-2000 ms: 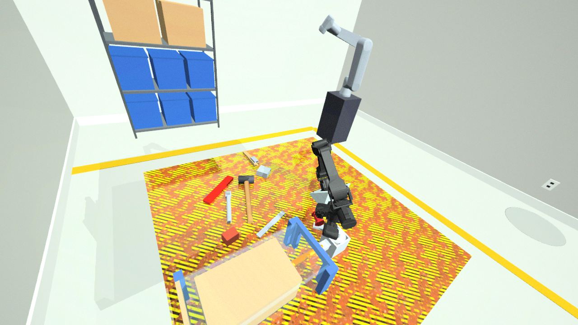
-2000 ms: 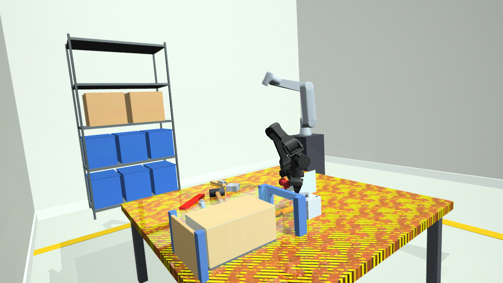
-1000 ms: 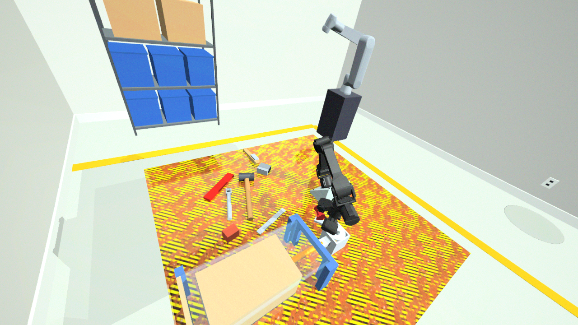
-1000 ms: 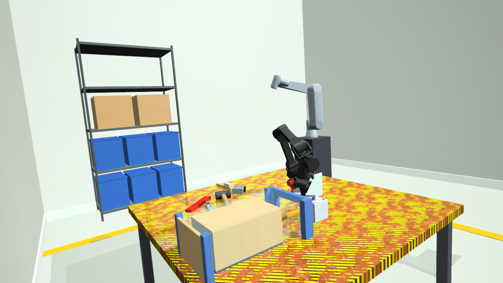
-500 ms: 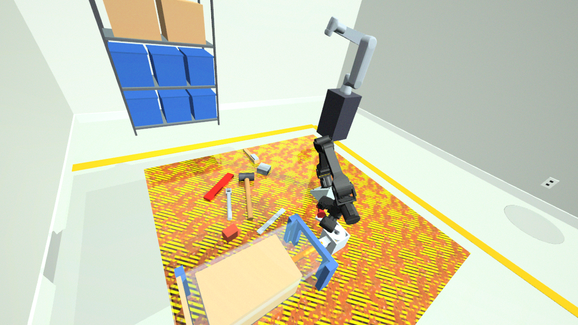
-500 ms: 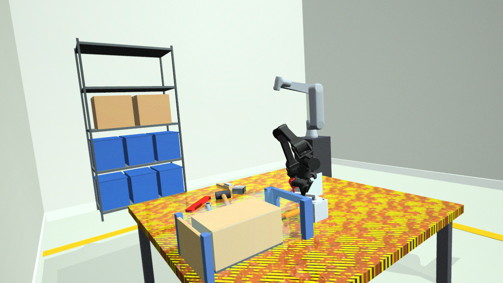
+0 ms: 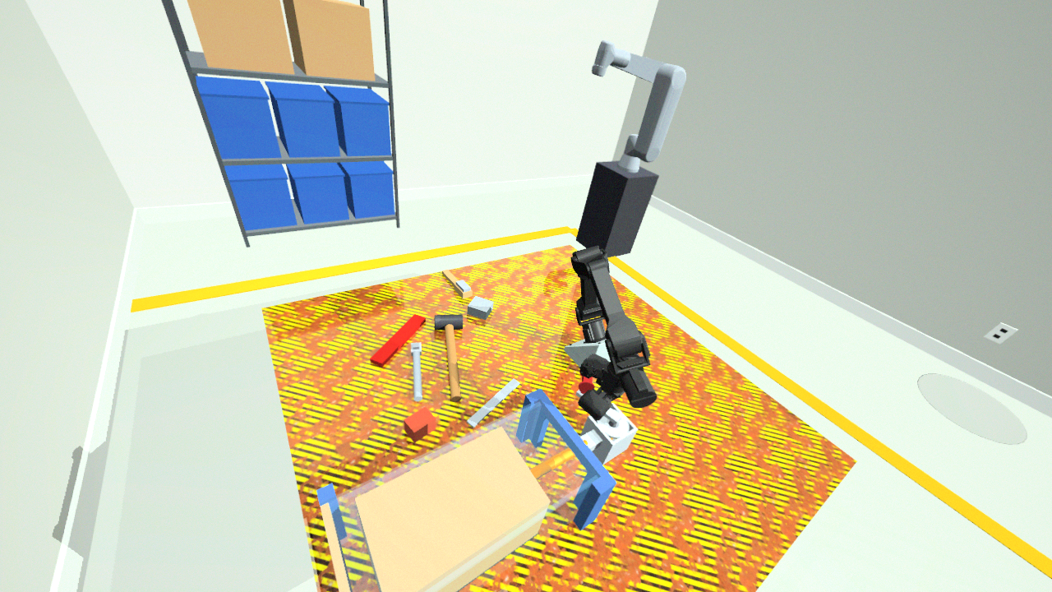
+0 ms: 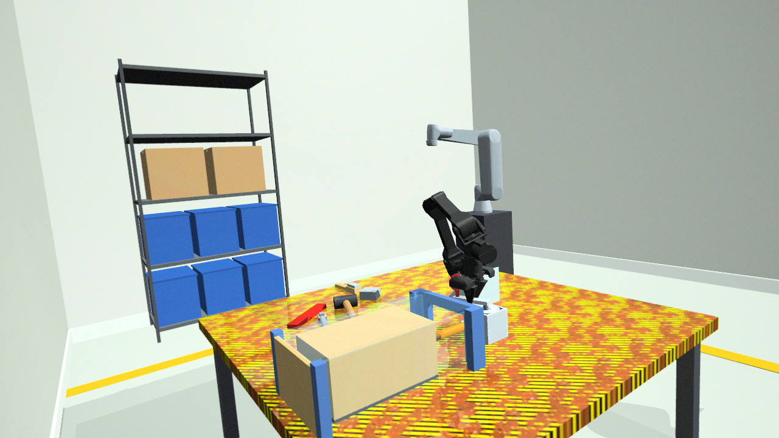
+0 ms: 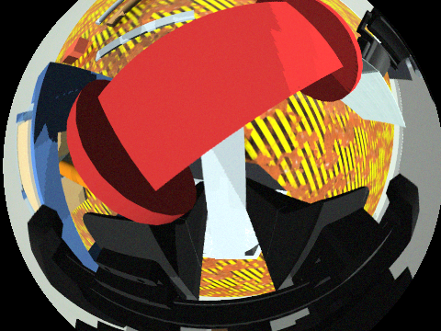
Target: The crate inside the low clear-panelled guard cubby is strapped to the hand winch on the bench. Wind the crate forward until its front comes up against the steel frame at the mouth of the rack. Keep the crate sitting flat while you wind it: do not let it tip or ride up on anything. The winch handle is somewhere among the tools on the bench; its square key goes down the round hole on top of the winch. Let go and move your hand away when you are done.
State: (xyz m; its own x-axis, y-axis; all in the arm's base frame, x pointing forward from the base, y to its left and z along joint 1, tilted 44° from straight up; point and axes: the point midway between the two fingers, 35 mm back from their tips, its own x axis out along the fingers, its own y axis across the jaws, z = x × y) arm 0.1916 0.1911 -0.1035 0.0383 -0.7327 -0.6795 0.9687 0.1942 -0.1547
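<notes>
My gripper (image 7: 594,403) (image 8: 471,297) (image 9: 224,186) is shut on the pale crank arm of the winch handle (image 8: 475,300) (image 9: 225,230). The handle's red grip (image 7: 585,385) (image 9: 216,92) lies crosswise beside my fingers. The arm's far end is over the top of the white winch (image 7: 621,443) (image 8: 496,325); how deep the key sits is hidden. The tan crate (image 7: 452,507) (image 8: 381,375) sits flat inside the clear-panelled cubby. An orange strap (image 7: 555,464) (image 8: 451,331) joins it to the winch. A gap shows between the crate's front and the blue frame (image 7: 562,434) (image 8: 475,337).
A pale upright plate (image 7: 583,351) (image 8: 493,283) (image 9: 374,94) stands behind the gripper. A flat grey bar (image 7: 494,402) and a red block (image 7: 419,424) lie beside the cubby. Farther back are a mallet (image 7: 452,360), a wrench (image 7: 417,372), a red bar (image 7: 398,339) and a grey block (image 7: 479,307).
</notes>
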